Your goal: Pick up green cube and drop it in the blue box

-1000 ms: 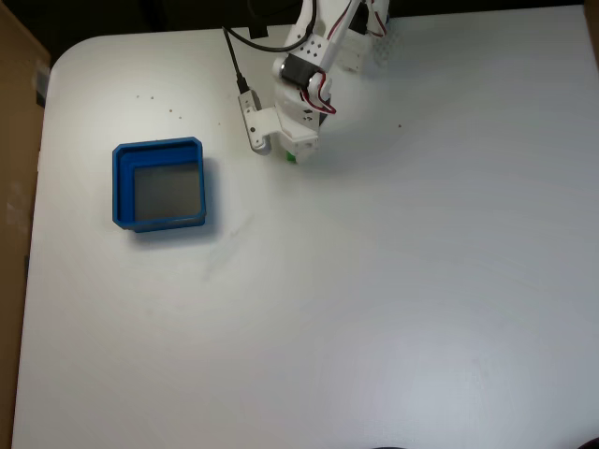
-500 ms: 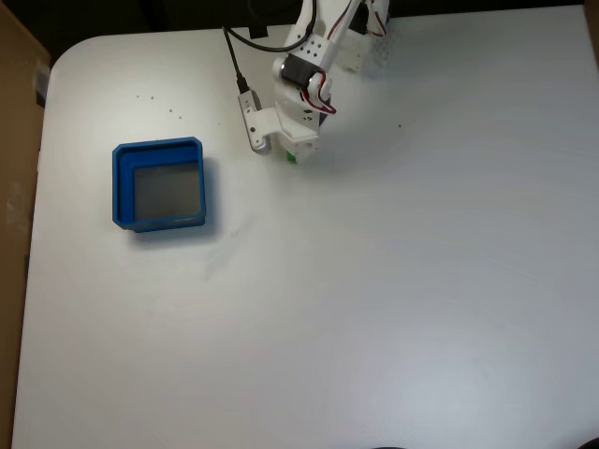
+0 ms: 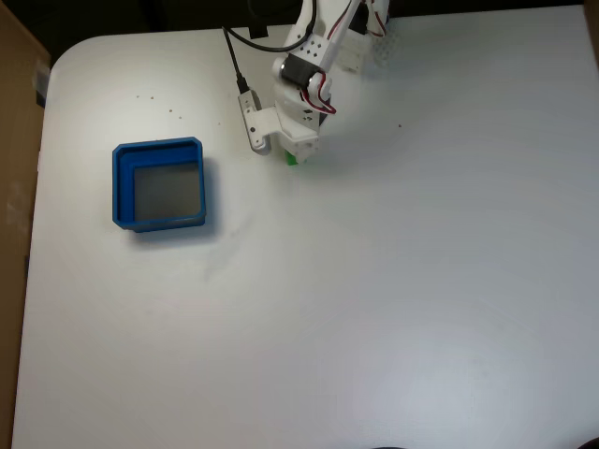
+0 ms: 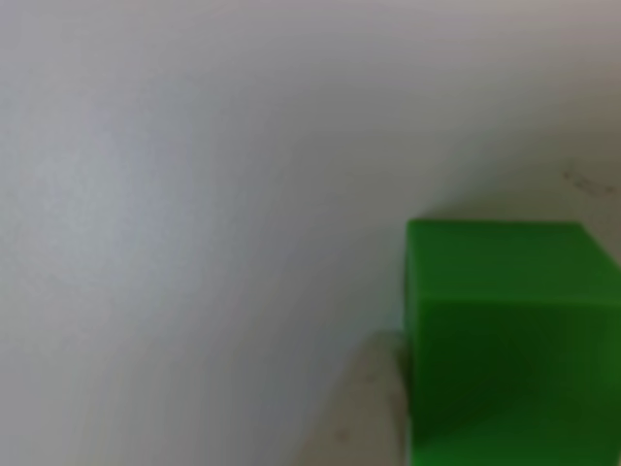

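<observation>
Grasp step: we see the gripper (image 3: 291, 155) down over the cube (image 3: 292, 158); closure cannot be told. Next we judge a lift, then carry left to the box (image 3: 119, 187).

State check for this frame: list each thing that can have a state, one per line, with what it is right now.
green cube: on the white table, outside the box, mostly hidden under the gripper in the fixed view.
blue box: upright, nothing on its grey floor, well apart from the cube, to its left in the fixed view.
gripper: down over the cube; open or shut cannot be told.
</observation>
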Controlling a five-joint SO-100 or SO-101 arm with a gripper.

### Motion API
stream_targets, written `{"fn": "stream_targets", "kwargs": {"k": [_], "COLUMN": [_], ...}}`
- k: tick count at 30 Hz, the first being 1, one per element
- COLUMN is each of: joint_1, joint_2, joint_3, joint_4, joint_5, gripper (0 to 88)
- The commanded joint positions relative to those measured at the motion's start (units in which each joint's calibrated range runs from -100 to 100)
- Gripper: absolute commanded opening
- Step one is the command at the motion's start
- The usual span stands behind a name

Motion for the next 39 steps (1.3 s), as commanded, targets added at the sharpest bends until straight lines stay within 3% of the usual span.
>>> {"fn": "stream_targets", "kwargs": {"k": [1,27,39], "joint_1": [-0.15,0.72,5.41], "joint_2": [-0.85,-16.06,-17.06], "joint_3": [-0.83,-0.92,-7.97], "joint_4": [-0.34,-0.34,-0.75], "joint_5": [-0.20,-0.20,0.20], "gripper": [7.6,6.0,6.0]}}
